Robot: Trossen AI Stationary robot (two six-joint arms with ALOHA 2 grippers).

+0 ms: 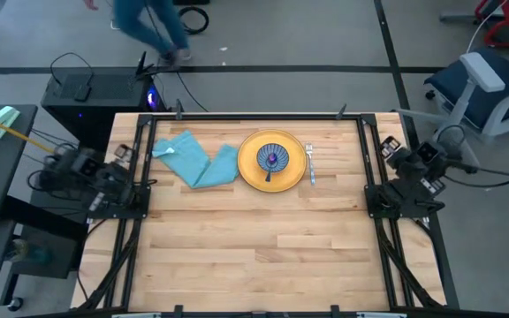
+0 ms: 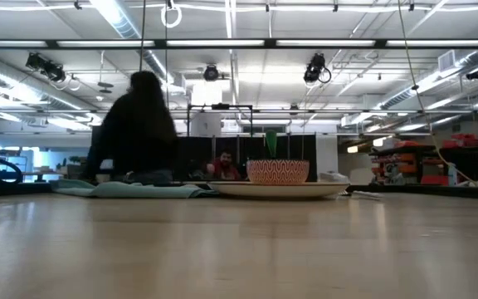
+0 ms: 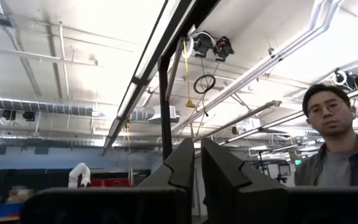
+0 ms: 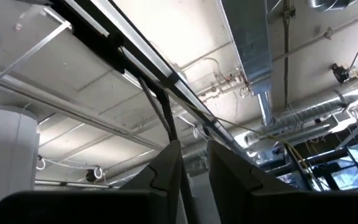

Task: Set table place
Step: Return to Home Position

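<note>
Yellow plate (image 1: 246, 164), blue bowl (image 1: 262, 154) and spoon (image 1: 271, 162) upon it, is seen laid at the table's (image 1: 254, 256) far middle — napkin (image 1: 197, 161) toward the left gripper (image 3: 197, 144), fork (image 1: 309, 164) lying front-to-back toward the right gripper (image 4: 194, 147). Both are moving by the side rails, fingers (image 3: 229, 180) nearly closed, nothing held.

- Left arm (image 1: 91, 177) folded at the left edge of the worktop (image 1: 254, 252), left gripper (image 3: 197, 149) pointing up, jaws nearly touching
- Right arm (image 1: 414, 177) folded at the right edge, right gripper (image 4: 194, 148) pointing up, jaws close together

A robotics lab: exposed ceiling ducts (image 4: 248, 56), strip lights (image 2: 330, 42), floor cables (image 1: 193, 18) and an office chair (image 1: 486, 84).
</note>
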